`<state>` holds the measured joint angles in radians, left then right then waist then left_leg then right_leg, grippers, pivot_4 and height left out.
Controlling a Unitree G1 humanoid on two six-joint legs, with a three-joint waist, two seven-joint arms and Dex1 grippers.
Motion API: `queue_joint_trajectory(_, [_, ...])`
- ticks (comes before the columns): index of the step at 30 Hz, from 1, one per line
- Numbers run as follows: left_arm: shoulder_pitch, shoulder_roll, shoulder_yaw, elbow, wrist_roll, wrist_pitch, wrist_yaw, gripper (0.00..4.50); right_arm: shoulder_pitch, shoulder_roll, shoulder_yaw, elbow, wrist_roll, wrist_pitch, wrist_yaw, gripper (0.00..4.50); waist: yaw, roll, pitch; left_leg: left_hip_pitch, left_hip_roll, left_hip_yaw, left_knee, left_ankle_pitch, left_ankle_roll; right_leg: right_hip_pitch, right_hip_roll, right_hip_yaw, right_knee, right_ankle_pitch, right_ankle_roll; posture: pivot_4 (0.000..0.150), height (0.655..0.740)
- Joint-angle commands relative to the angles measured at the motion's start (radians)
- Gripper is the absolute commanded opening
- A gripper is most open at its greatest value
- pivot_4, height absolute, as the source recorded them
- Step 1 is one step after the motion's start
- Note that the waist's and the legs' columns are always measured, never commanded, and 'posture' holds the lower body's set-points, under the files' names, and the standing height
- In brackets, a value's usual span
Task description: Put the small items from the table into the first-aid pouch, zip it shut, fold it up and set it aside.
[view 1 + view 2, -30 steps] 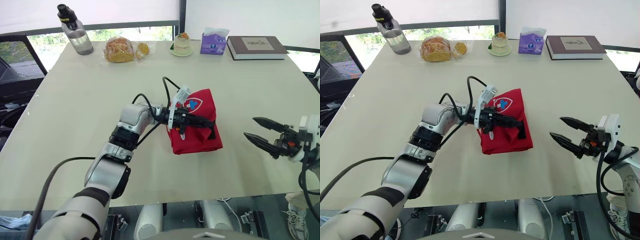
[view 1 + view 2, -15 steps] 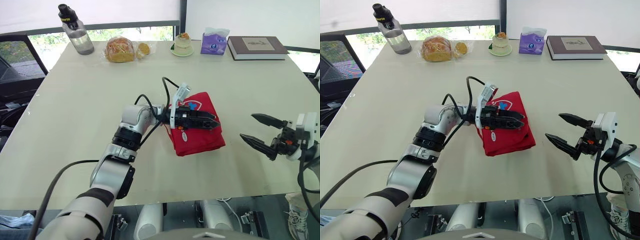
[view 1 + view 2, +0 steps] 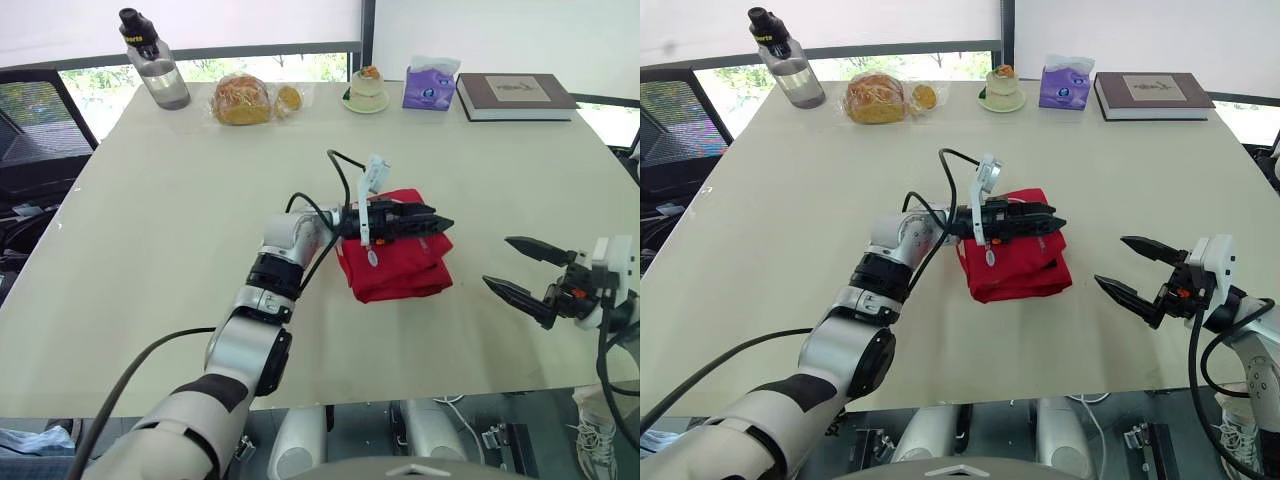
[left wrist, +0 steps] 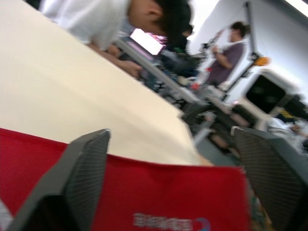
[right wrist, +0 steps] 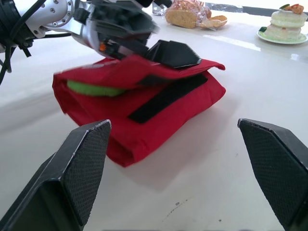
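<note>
First-aid pouch [image 3: 398,268]: red, folded into a squat bundle at mid-table [image 3: 170,220]. Its longer side runs roughly across the table, with a black strap on the face toward my right side. Something green [image 5: 91,88] shows under the raised top flap.

Far edge, well apart from the pouch: water bottle [image 3: 152,62], bagged bread [image 3: 240,100], small cake on a plate [image 3: 365,88], purple tissue pack [image 3: 428,86], book [image 3: 515,95].

My left gripper [image 3: 445,221]: arm reaching forward and rightward over the pouch, fingers spread, red fabric between them.

My right gripper [image 3: 497,261]: low over bare table to the pouch's right, fingers spread wide and pointing at it, nothing between.
</note>
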<state>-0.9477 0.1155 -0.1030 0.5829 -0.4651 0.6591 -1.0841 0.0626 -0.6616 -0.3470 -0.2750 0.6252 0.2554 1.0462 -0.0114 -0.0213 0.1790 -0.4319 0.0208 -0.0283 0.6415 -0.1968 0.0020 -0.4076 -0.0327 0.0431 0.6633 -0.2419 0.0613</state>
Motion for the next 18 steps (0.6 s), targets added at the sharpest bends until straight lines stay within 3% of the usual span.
queue_joint_trajectory(1, [-0.005,-0.011,-0.060,0.023,0.099,-0.127,0.014,2.26,0.004,-0.005,-0.021,-0.013,0.003,-0.028,-0.002,4.50,0.000,0.000,0.000,0.000,0.000,0.000,0.000,0.000,0.000,0.000,0.000,0.000,0.000,0.000,0.000,0.150,0.7400])
queue_joint_trajectory(5, [0.028,-0.018,-0.147,0.000,0.203,-0.236,0.017,0.47,0.008,-0.010,-0.023,-0.018,0.004,-0.028,-0.004,4.50,0.004,0.001,0.000,0.001,-0.001,-0.001,0.000,0.000,0.000,0.002,0.000,0.000,0.000,0.000,0.000,0.150,0.7400])
queue_joint_trajectory(7, [0.047,-0.016,-0.191,-0.012,0.248,-0.274,0.012,0.09,0.008,-0.011,-0.023,-0.019,0.003,-0.029,-0.006,4.50,0.005,0.002,-0.001,0.001,-0.001,-0.002,0.001,0.000,0.000,0.003,0.000,0.000,0.000,0.000,0.000,0.150,0.7400])
queue_joint_trajectory(18, [0.067,-0.014,-0.347,0.064,0.490,-0.586,0.066,0.09,0.035,-0.022,-0.026,-0.008,-0.008,-0.050,0.015,4.50,0.027,0.005,-0.004,0.003,-0.004,-0.006,0.005,0.000,0.000,0.010,0.000,0.000,-0.002,-0.001,0.002,0.150,0.7400])
